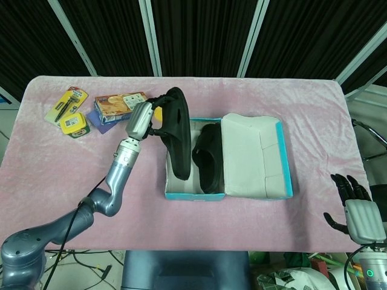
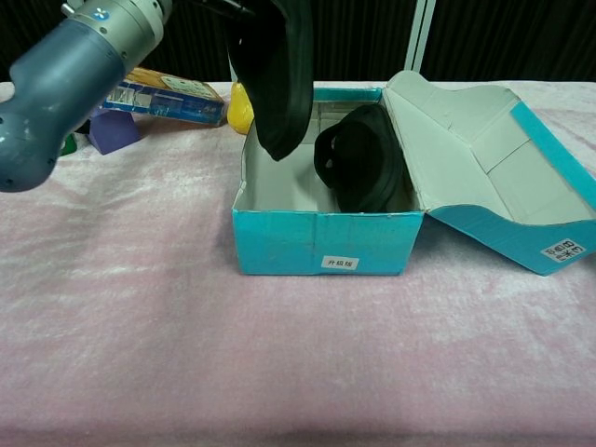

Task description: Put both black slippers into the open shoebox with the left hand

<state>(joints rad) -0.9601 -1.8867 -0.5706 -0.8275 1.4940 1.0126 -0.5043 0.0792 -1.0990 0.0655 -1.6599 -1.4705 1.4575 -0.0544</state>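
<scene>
Pink tabletop, carrying all the rest. Teal shoebox near its middle, lid folded open to the right, one black slipper already inside, leaning against the right wall; left half of the floor bare. Second slipper aloft, gripped by the left hand at its upper end, hanging steeply heel-down over the box's left rim. Likely trouble: heel catching on the left wall or on the slipper inside and tipping out onto the cloth if released too early or too far left; box shoved aside if pressed down against the rim. Right hand idle, fingers apart and holding nothing, well apart at the tabletop's near right corner. Snack carton, yellow pear and yellow packets behind, at far left.
</scene>
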